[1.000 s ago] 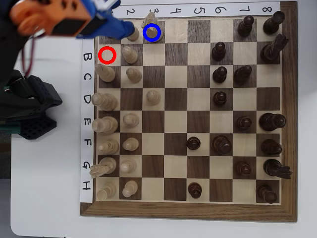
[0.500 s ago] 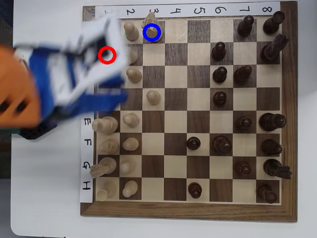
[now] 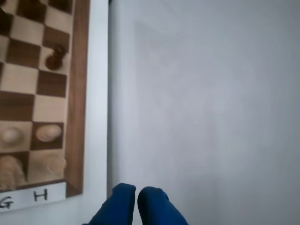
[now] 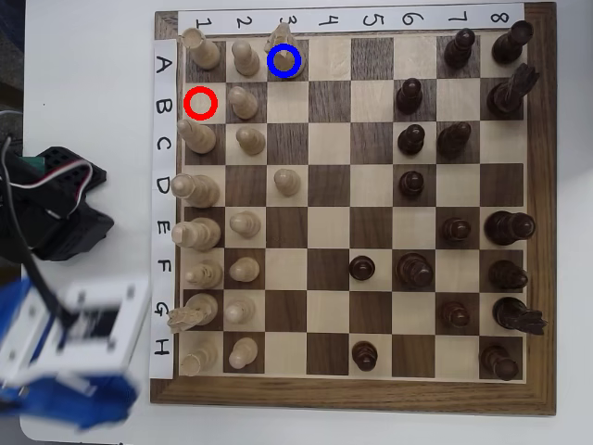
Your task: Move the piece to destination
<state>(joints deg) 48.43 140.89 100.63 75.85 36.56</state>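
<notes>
Pale knight (image 4: pixel 283 51) standing on the blue-ringed square (image 4: pixel 285 74), far edge of the chessboard (image 4: pixel 352 394). End effector (image 3: pixel 137 193) clenched, empty, off the board's near-left corner over the surface (image 4: pixel 83 93). Advised: retreat clear of pawns.

In the wrist view the gripper (image 3: pixel 136 197) enters from the bottom edge, its two blue fingertips (image 3: pixel 123 197) pressed side by side with only a thin dark seam between them and nothing caught there. In the overhead view the arm's head is a motion-blurred block at the lower left: a white wrist housing (image 4: pixel 79 326) with blue parts below it, and a dark cable running up from it to the black base (image 4: pixel 46 218).
</notes>
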